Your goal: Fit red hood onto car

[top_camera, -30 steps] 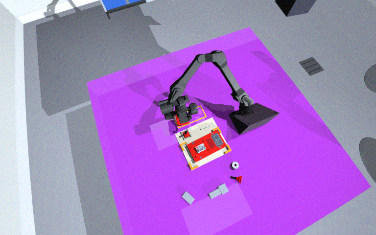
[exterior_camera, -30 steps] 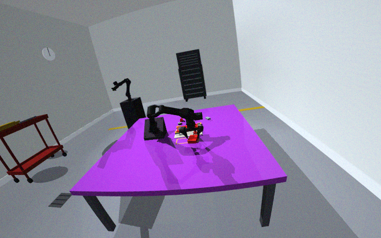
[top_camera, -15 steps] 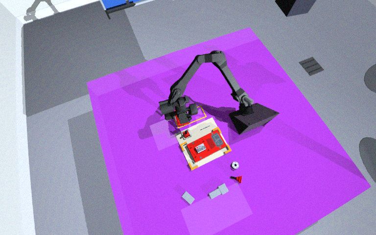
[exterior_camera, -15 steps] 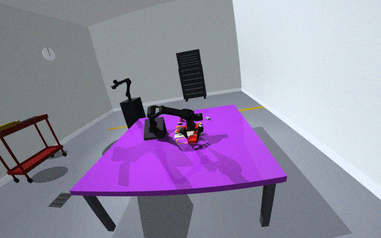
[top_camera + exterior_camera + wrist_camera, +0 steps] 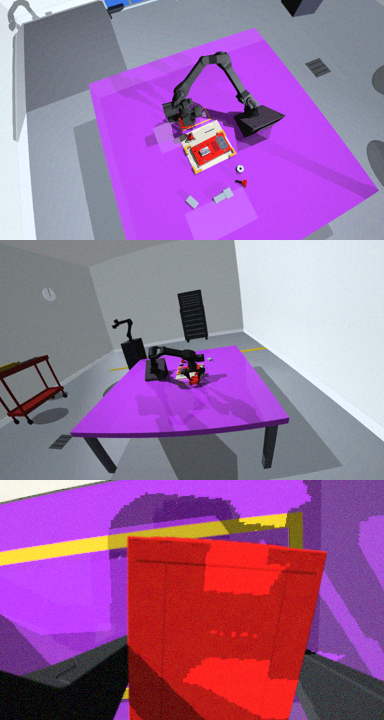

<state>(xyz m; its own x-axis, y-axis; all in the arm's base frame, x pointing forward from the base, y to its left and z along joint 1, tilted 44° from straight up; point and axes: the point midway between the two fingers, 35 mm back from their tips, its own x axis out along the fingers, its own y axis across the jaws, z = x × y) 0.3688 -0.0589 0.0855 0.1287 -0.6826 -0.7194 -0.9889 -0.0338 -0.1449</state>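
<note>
Red hood (image 5: 220, 630) held between the gripper (image 5: 215, 680) fingers, low on the purple table (image 5: 283, 175), inside a yellow-outlined square (image 5: 60, 547); fingers pressed to both flanks of the shell in the wrist view, left one (image 5: 75, 672) dark against the left wall, right one (image 5: 335, 680) against the right wall. Closed partway on the hood, wide because the shell is wide. Lifted or not: cannot tell from these views.

Left to right in the top view: gripper (image 5: 185, 117) over the hood (image 5: 185, 123), then the cream jig (image 5: 209, 130) just beside, with the red chassis (image 5: 210, 152) and pale engine block (image 5: 204, 151) on it, then the arm base (image 5: 259, 120). Pegs too small to make out.

Risks, as judged:
- Slip or tilt in the hold, from smooth sloped walls and a grip low on the shell
- Holes missing pegs, from any yaw left uncorrected before descent
- Hood jamming cocked on one or two pegs, from a tilted approach
- Small red part (image 5: 190, 137) at the jig's near corner knocked during transfer
- Hood dragged off on retreat, from opening too little
</note>
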